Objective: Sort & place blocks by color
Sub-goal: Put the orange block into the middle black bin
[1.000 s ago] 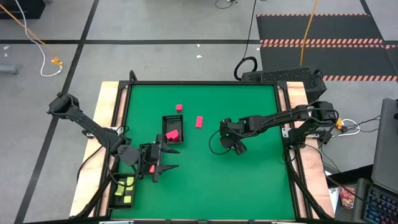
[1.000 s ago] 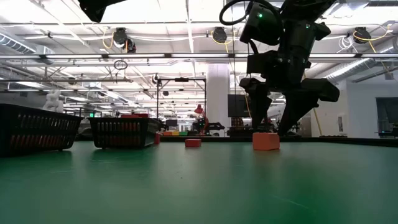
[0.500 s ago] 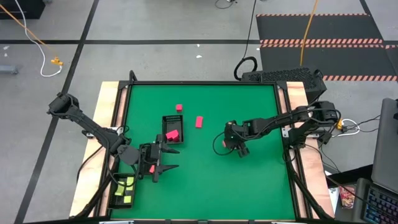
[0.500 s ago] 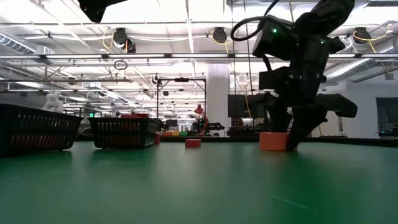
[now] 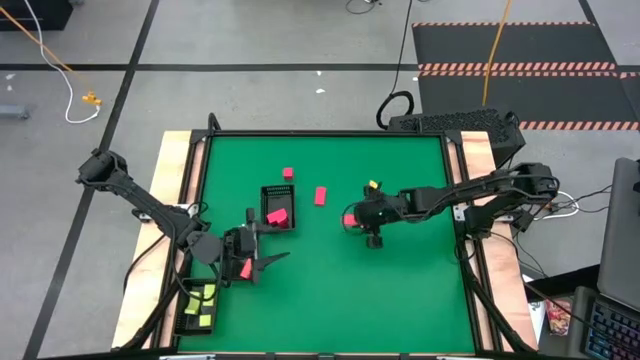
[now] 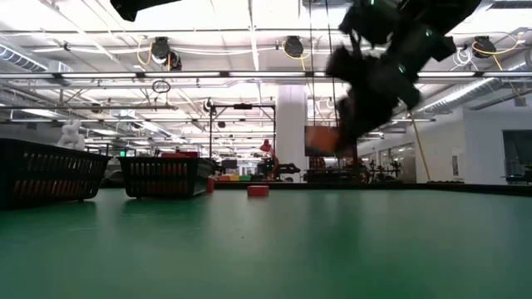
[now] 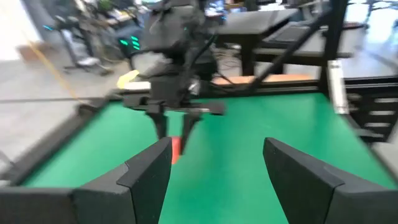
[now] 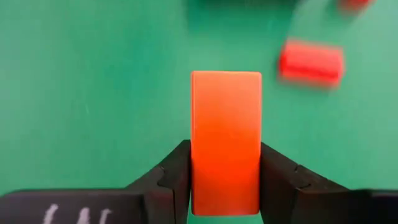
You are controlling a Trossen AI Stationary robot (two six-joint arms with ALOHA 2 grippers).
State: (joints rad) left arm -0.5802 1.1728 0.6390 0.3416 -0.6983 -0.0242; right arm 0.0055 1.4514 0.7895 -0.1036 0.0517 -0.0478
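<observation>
My right gripper [image 5: 352, 218] hangs above the middle of the green table, shut on an orange-red bar block [image 8: 225, 124], which the low view shows in the air [image 6: 320, 139]. Two red blocks [image 5: 321, 195] [image 5: 288, 172] lie flat on the table, one of them also in the right wrist view [image 8: 311, 62]. A black mesh tray [image 5: 277, 207] holds red blocks; another tray [image 5: 200, 305] holds yellow ones. My left gripper [image 7: 214, 180] is open and holds nothing, near the red tray, facing the right arm. My right gripper pinches the orange-red bar between its two fingers [image 8: 277, 177], which lie on the bar's two long sides at its near end [image 8: 225, 186]. The rest of the bar sticks out past the fingertips. The fingers slant down toward the table's left. The bar is lifted clear of the table.
The table has a raised black frame [image 5: 205, 150] and wooden side strips. Both trays [image 6: 162, 176] [image 6: 46, 178] stand on the table's left part; one red block [image 6: 258, 190] lies ahead of them in the low view. Green surface lies bare on the right and near side.
My right gripper stood over the orange-red bar on the table, then rose with it. The bar went from lying on the table to lifted clear. My left gripper has turned a little in place.
</observation>
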